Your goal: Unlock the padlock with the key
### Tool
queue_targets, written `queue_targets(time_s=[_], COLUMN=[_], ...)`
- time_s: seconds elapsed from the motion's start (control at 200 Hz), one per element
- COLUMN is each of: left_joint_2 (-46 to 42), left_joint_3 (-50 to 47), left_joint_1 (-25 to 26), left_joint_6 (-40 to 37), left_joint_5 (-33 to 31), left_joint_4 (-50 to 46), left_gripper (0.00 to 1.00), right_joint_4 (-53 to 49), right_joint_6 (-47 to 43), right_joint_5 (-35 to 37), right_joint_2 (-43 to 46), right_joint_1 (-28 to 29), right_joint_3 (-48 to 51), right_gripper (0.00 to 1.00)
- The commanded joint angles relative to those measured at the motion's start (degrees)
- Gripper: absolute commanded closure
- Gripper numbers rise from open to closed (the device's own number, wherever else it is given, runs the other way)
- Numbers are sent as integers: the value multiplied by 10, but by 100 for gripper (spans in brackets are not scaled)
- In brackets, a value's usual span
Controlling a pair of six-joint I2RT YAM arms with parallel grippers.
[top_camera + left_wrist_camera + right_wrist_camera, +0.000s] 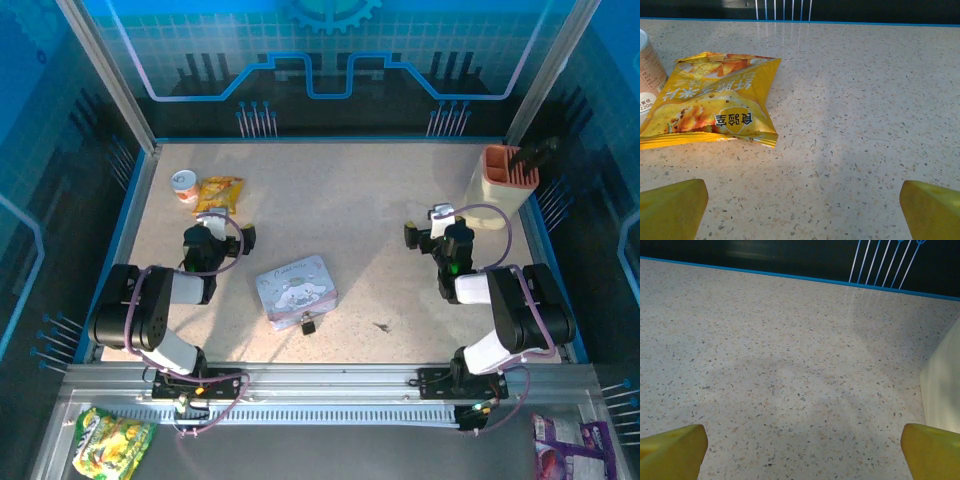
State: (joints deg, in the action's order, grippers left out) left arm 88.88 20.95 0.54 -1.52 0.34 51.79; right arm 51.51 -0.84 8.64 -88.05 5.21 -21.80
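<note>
The tiny dark padlock lies on the table against the near edge of the pale blue cartoon tin. The key, a thin dark sliver, rests on the bare tabletop to the right of the padlock. My left gripper is at the left, well behind the tin, and points at a snack bag. Its yellow fingertips stand wide apart, open around bare table. My right gripper is at the right, far behind the key. It is open too, with its fingertips spread over bare table.
A yellow snack bag and a small can lie just ahead of the left gripper. A tall cream container with an orange rim stands at the back right, its side close to the right gripper. Raised walls ring the table.
</note>
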Motion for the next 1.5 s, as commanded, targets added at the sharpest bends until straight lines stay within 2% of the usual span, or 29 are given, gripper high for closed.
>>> queue_targets(time_s=[0.0, 1.106, 1.216, 1.396, 1.491], left_joint_2=[-3, -4, -3, -6, -52], left_joint_3=[3, 3, 14, 11, -6], left_joint_1=[-5, -6, -5, -5, 2], left_joint_6=[-5, -4, 13, 12, 6], left_joint_5=[15, 16, -30, -31, -41], left_joint_4=[18, 17, -3, 2, -4], left_gripper=[1, 1, 1, 1, 1], right_joint_4=[11, 11, 11, 10, 39], right_joint_6=[6, 7, 7, 6, -21], right_joint_5=[9, 10, 9, 2, -19], right_joint_2=[-4, -4, -4, -4, -1], right_joint_1=[-1, -1, -2, -4, 8], right_joint_3=[-4, -4, -4, -4, 14], right_gripper=[0, 0, 0, 0, 0])
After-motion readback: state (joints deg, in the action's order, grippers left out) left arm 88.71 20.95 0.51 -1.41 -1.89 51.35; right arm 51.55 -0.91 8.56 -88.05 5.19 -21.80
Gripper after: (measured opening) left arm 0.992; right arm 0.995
